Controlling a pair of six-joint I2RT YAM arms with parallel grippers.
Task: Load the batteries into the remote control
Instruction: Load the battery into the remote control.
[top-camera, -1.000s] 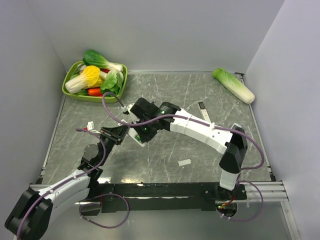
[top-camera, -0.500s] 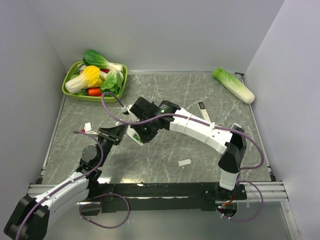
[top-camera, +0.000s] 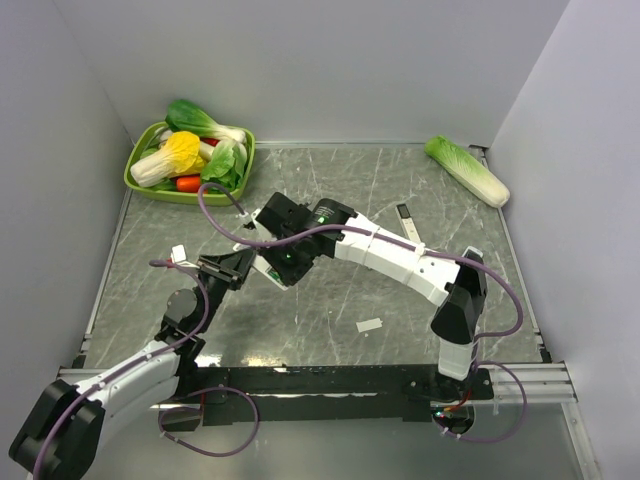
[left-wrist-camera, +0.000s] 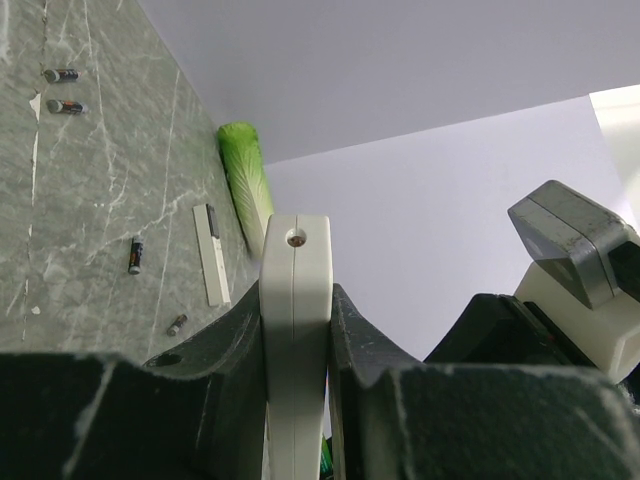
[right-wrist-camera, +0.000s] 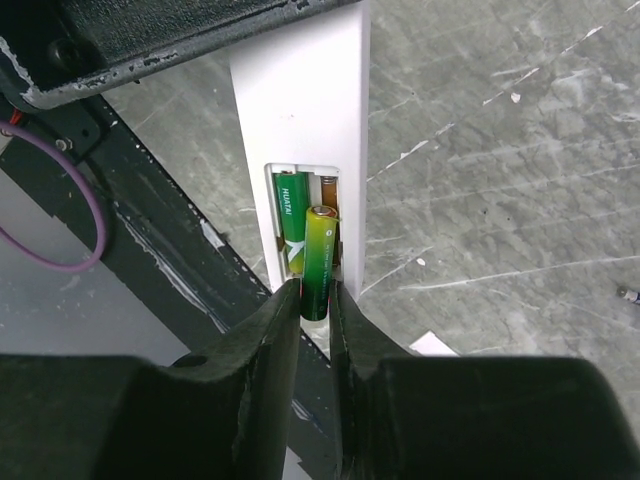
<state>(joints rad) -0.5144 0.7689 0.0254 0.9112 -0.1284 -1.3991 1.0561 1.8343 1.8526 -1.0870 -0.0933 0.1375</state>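
My left gripper (left-wrist-camera: 296, 300) is shut on the white remote control (left-wrist-camera: 296, 330), holding it edge-on and upright. From the right wrist view its back faces me, the battery recess open in the white body (right-wrist-camera: 300, 100). One green battery (right-wrist-camera: 289, 230) lies seated in the left slot. A second green battery (right-wrist-camera: 317, 260) leans into the right slot, its lower end between the fingertips of my right gripper (right-wrist-camera: 315, 300), which are opening. From above, both grippers meet at the table's left middle, left gripper (top-camera: 232, 268) and right gripper (top-camera: 280, 262).
A green tray (top-camera: 140, 180) of vegetables sits at the back left and a cabbage (top-camera: 467, 170) at the back right. A white remote with a black end (top-camera: 406, 218) and a small white piece (top-camera: 369, 325) lie on the table. Several loose dark cells (left-wrist-camera: 134, 255) lie scattered.
Both grippers stay together at the remote. The right arm's elbow has drifted slightly left, and the left arm has shifted a little.
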